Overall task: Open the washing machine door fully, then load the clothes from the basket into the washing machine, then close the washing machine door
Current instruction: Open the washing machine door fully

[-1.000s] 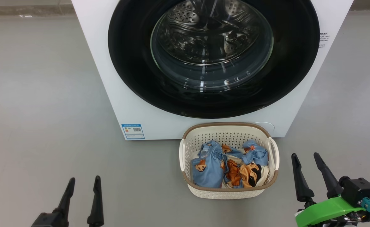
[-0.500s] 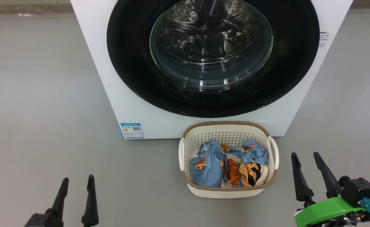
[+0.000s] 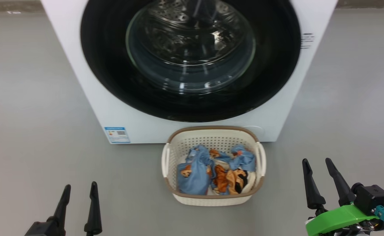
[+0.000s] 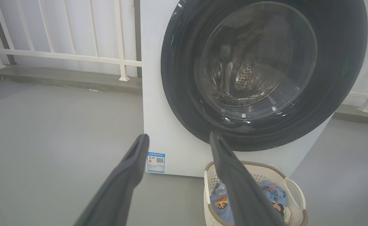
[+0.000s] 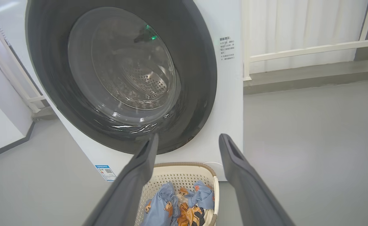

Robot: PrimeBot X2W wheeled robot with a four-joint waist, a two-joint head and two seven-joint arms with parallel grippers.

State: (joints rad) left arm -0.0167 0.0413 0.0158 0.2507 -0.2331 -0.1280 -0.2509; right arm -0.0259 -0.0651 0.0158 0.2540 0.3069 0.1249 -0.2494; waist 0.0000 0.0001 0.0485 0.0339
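Black door (image 3: pixel 113 82) shut, basket (image 3: pixel 211 200) just below its rim, grey floor (image 3: pixel 41 157) either side, both jaws wide.

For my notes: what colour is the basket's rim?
Brown. The basket rim shows best in the head view.

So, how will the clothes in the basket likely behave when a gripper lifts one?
Probably floppy: the clothes lie crumpled over each other in the basket, so a pinched piece would likely drape and hang. They look intertwined, so one lift may drag a neighbour along. Small and thin, they are likely light.
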